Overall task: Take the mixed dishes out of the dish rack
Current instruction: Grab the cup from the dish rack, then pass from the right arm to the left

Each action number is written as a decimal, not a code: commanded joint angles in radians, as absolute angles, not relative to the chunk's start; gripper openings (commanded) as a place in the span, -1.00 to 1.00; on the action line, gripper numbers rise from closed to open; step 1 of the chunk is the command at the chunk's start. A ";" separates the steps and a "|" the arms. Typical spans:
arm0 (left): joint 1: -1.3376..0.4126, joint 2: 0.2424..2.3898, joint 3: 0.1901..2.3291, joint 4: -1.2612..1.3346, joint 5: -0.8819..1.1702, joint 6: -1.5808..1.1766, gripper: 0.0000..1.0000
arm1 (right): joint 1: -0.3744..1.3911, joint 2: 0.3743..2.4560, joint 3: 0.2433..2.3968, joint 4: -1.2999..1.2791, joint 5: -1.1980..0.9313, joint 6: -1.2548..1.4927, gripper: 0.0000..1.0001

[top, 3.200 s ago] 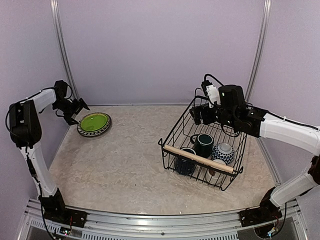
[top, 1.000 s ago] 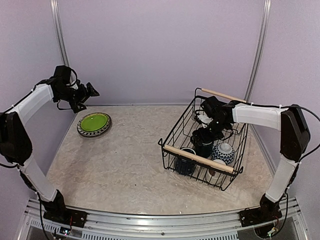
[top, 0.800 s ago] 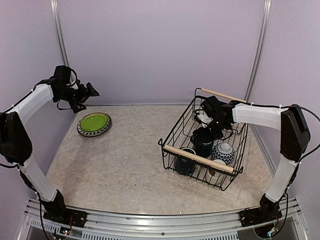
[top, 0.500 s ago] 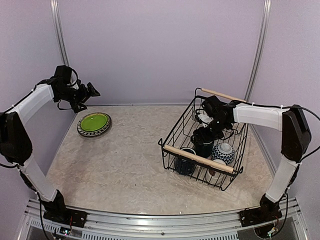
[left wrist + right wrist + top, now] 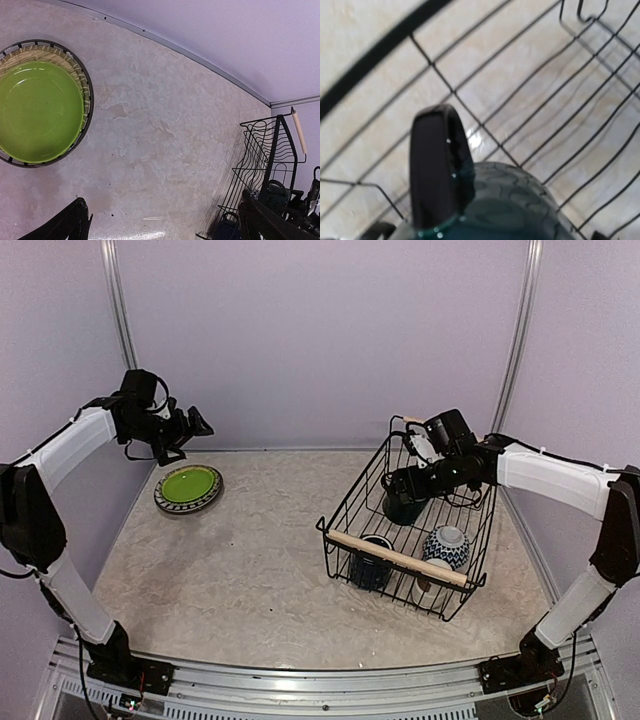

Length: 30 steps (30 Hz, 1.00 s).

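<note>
Firstly, held mug: dark teal-green mug [image 5: 402,507] hung just beneath the right pincer [image 5: 408,488], aloft inside the dish rack [image 5: 350,508] and clear of its floor.
Right pincer: clamped on that mug. Its own fingers did not show in the wrist view, so the exact hold could not be told.
Wrist view of mug: mug handle [image 5: 439,165] stood upright, with the patterned teal-blue body below it.
Under right pincer: black rack wires crossed over the pale table [image 5: 250,560].
Nearer the arm bases than right pincer: dark blue mug [image 5: 372,562] and blue-white bowl [image 5: 446,543] sat on the rack floor, just behind the near wooden handle [image 5: 400,558]. A pale item lay beside the bowl, too small to name.
Beyond right pincer: far wooden handle [image 5: 298,131] ran along the rack's back rim.
Left pincer [image 5: 192,432]: jaws spread wide with nothing between them. Both fingertips [image 5: 75,225] showed low in its wrist view. The pincer hovered over the table's far left corner.
Below left pincer: lime green plate [image 5: 187,484] lay flat on the tan lattice plate [image 5: 45,52], whose woven rim showed around it.
Plates to right pincer: well apart, across the table from the rack.
</note>
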<state>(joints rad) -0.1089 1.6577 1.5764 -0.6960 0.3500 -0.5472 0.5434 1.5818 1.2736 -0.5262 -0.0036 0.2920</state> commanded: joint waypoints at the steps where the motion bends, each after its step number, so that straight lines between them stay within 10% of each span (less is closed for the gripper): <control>1: -0.159 1.637 1.566 -0.678 0.368 -0.506 0.98 | 0.528 1.482 1.233 -0.361 0.003 0.356 -1.00; 15: -0.318 1.628 1.494 -0.434 0.875 -0.539 0.97 | 0.494 1.269 0.966 0.281 -0.310 0.613 -1.00; 30: -0.503 1.591 1.398 -0.242 1.043 -0.539 0.92 | 0.624 1.529 1.091 0.707 -0.484 0.798 -1.00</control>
